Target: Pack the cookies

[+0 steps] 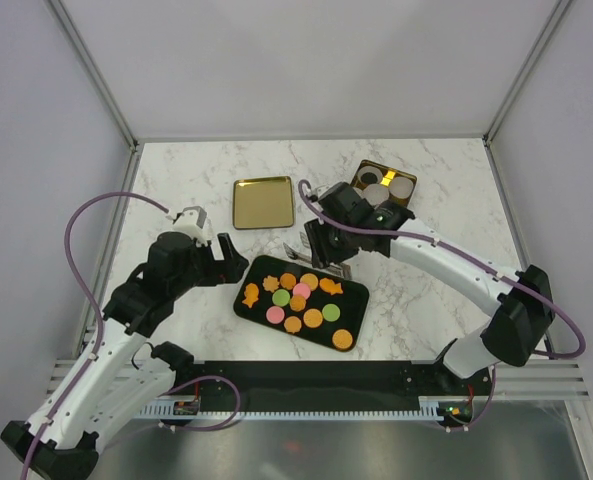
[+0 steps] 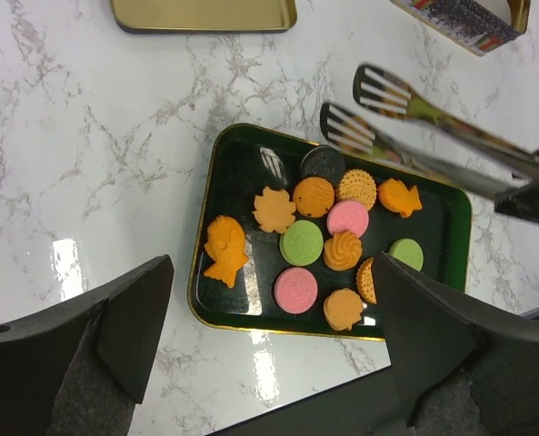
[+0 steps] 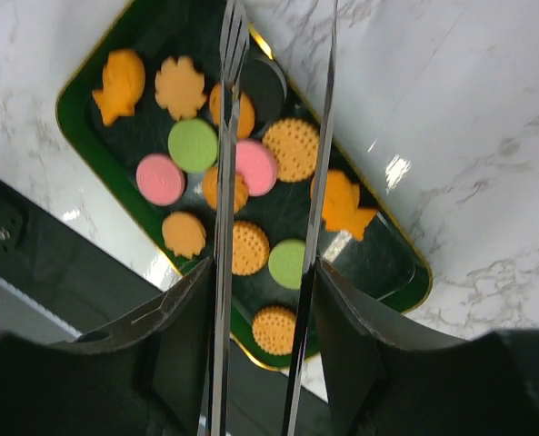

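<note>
The cookies point(image 1: 301, 298) lie flat in a dark green tray point(image 1: 264, 268) with a gold rim. Most are orange, 2 are pink, 2 are green and 1 is dark point(image 2: 324, 163). A few of the orange ones are shaped like a fish or a leaf.

Your left gripper point(image 1: 224, 262) has its 2 fingers spread wide, and nothing is between them. The tray sits just in front of these fingers, on the white marble table point(image 1: 176, 190). From the left wrist camera you look down between the fingers and see the orange fish cookie point(image 2: 225, 250) nearest the left finger point(image 2: 133, 318).

Your right gripper point(image 1: 321, 245) is pinching a pair of metal tongs point(image 1: 316, 258), with 1 finger pressed on each arm. The tong tips stand a little apart. From the right wrist camera the tips reach out past the fingers, over the far side of the tray near the dark cookie. You cannot tell if the tips touch any cookie.

Beyond the right fingers, well away from the tray, are a gold lid point(image 1: 263, 203) and a gold tin point(image 1: 408, 196) with white paper cups point(image 1: 376, 194) in it.
</note>
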Motion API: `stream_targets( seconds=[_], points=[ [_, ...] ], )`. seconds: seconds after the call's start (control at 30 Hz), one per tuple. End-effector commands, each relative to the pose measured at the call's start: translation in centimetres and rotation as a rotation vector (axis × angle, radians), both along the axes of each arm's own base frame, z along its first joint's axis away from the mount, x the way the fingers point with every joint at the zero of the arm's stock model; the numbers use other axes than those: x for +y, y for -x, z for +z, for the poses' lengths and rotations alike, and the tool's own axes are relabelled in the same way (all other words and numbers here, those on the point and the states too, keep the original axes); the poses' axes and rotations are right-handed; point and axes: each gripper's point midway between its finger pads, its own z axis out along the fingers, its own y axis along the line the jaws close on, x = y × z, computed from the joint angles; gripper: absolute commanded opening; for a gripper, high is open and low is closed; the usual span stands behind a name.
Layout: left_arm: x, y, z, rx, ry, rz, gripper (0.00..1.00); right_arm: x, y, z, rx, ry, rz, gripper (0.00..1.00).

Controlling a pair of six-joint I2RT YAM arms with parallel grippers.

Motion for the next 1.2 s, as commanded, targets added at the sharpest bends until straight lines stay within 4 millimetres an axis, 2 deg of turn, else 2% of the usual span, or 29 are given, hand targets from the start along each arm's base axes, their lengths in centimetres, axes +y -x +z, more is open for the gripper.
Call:
stream_targets(
  seconds=[0.0, 0.13, 0.37, 0.57, 1.17],
  points=[
    [1.2, -0.7, 1.6, -0.065, -0.031, 0.053, 0.98, 0.3, 3.5, 0.4, 0.006, 0.017, 0.095, 0.53],
    [1.2, -0.7, 1.5, -0.062, -0.03, 0.054, 0.98, 1.1, 6.2, 0.3, 0.029, 0.013, 0.157, 0.53],
    [1.3, -0.5, 1.2, -0.054, -0.033, 0.055, 0.98, 3.8, 7.5, 0.5, 0.019, 0.021, 0.223, 0.53],
    [1.3, -0.4, 1.3, -0.055, -0.027, 0.05, 0.98, 5.1, 7.4, -0.7, 0.02, 0.066, 0.251, 0.53],
    [1.1, -0.3, 1.3, -0.056, -0.021, 0.039, 0.99, 6.0, 6.5, -1.9, 0.009, 0.11, 0.26, 0.54]
  ],
)
